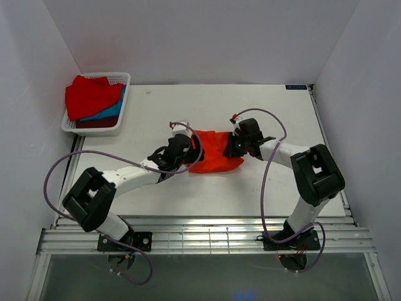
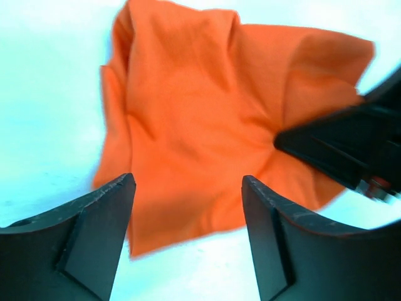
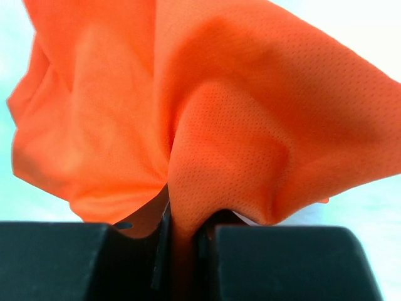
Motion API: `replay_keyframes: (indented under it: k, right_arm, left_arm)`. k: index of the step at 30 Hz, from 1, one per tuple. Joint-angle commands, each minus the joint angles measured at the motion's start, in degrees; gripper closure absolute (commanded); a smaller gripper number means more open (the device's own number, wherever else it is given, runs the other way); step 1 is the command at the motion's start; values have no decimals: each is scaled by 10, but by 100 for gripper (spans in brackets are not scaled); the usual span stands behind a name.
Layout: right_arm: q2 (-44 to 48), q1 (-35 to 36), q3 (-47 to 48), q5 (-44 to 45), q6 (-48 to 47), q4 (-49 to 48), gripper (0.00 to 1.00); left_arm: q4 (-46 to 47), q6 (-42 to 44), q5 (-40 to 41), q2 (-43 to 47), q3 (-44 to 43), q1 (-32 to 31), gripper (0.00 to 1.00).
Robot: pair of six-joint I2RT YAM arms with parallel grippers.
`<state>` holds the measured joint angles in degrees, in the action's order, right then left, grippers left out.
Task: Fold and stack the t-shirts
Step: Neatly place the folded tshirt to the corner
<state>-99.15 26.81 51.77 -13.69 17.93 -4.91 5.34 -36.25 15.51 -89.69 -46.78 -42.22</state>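
The orange-red t-shirt (image 1: 216, 157) lies folded into a small, roughly rectangular packet on the white table (image 1: 188, 106), roughly at its middle. Its cloth is bunched and creased, but folded over in layers.

At the shirt's right edge sits the right gripper (image 3: 185, 235). Its jaws are pressed together on a ridge of the fabric, and the cloth rises out of the narrow slit between them in a pinched peak. The right arm's elbow stands out to the right of the shirt, and its forearm angles in leftward to reach the shirt.

At the shirt's left edge is the left gripper (image 2: 188, 188), jaws spread wide with nothing between them. The shirt shows through the gap, just ahead of the fingertips; whether they touch it I cannot tell. The left arm's elbow is bent well to the left of the shirt, its forearm running low and rightward toward it.

Far to the shirt's left, in the table's back corner, stands a white lattice basket (image 1: 97, 130). It holds a red t-shirt (image 1: 91, 94) on top, a blue t-shirt (image 1: 113, 111) under it and a dark maroon t-shirt (image 1: 94, 123) at the bottom.
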Motion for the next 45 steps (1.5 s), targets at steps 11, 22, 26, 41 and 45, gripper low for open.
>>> replay_keyframes:
  k: [11,22,26,41,45]
  right_arm:
    - [-2,-68,272,157,-172,221,92]
    - [-110,-214,418,104,-276,321,92]
    - [-148,-271,447,97,-298,344,92]
    - [-312,-402,605,94,-353,431,92]
    - [-340,-412,648,108,-363,448,92]
  left_arm:
    - [-84,-9,61,212,49,2,18]
    - [-107,-41,51,225,86,2,19]
    - [-111,-47,47,211,86,2,19]
    - [-149,-70,55,170,63,2,20]
    - [-153,-71,53,156,55,2,20]
